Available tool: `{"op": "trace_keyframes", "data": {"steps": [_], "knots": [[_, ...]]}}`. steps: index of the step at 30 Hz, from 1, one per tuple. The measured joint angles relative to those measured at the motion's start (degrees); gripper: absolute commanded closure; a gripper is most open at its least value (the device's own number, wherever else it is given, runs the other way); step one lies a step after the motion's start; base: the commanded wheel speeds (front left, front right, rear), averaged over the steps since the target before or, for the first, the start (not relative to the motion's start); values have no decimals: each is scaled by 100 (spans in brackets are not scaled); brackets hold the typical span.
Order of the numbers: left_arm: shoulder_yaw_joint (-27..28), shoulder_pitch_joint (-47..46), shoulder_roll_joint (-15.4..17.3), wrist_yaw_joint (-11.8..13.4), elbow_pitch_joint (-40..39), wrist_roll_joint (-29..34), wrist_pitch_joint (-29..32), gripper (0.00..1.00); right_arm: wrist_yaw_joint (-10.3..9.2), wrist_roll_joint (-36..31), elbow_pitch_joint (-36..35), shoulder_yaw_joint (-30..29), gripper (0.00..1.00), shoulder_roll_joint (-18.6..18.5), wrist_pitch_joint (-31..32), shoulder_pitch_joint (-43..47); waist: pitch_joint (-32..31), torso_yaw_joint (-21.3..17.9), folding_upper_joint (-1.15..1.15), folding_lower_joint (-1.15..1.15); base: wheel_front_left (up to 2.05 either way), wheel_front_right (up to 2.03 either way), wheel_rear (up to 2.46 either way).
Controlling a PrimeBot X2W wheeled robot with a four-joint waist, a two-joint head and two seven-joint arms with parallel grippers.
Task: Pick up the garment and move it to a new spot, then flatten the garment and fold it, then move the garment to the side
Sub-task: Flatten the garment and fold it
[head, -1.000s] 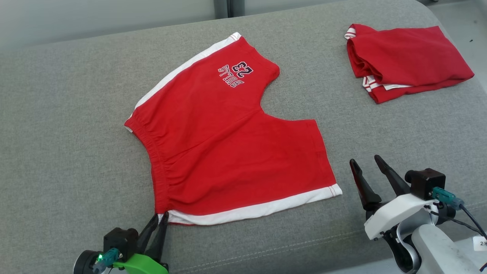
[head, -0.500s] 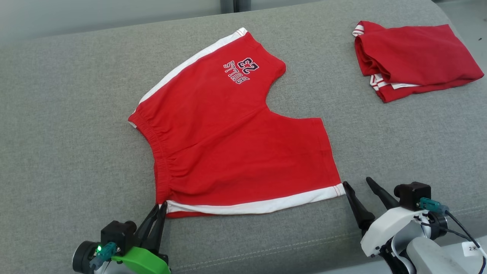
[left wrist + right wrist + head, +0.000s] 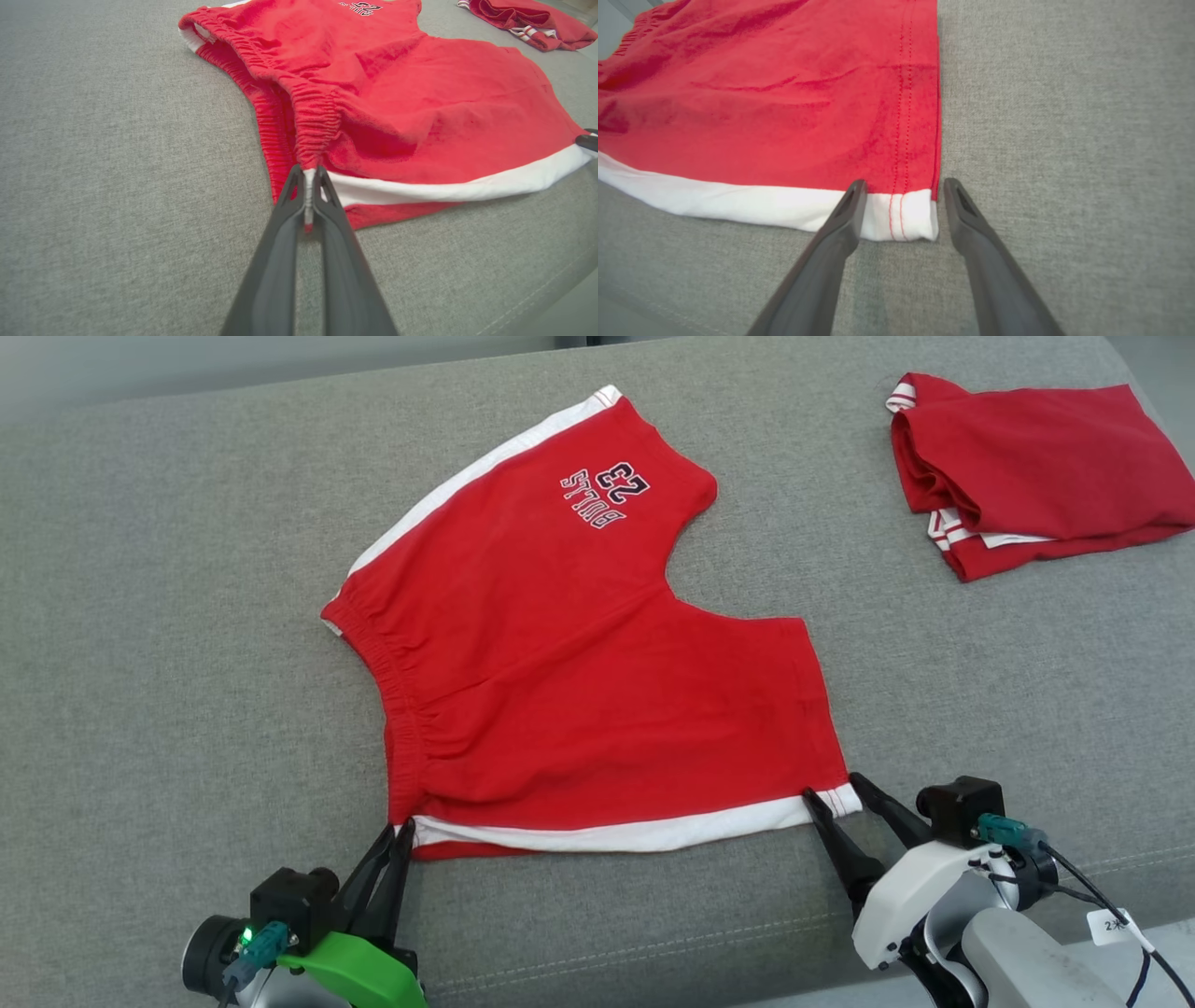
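On the grey woven surface [image 3: 168, 616], mid-view, the red shorts [image 3: 579, 681] lie flat: soft knit, gathered elastic waistband, white side stripes. Left gripper [image 3: 397, 835] is clamped on the near waistband corner. Right gripper [image 3: 834, 787] straddles the white hem corner, jaws apart. Folded red garment [image 3: 1036, 457] lies well apart, far right.

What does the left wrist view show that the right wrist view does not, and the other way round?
Left wrist view: the left gripper shut on the shorts at the waistband corner, plus a folded red garment. Right wrist view: the right gripper open astride the white hem corner, with its red stitching. Both: the red shorts on the grey cushion.
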Motion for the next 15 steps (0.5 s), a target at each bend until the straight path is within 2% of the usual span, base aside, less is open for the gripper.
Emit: {"op": "trace_keyframes", "data": {"steps": [13, 14, 15], "knots": [[2, -5, -35, -16, 33, 0, -49, 100, 49, -65, 80, 201, 30, -9, -126, -17, 25, -7, 0, 0, 0, 0, 0], [0, -5, -36, -37, 38, 0, -51, 100, 49, -65, 98, 215, 46, -8, -145, -17, 22, -11, 0, 0, 0, 0, 0], [0, -5, -38, -37, 41, 0, -51, 100, 49, -65, 108, 222, 46, -8, -147, -18, 20, -13, 0, 0, 0, 0, 0]]}}
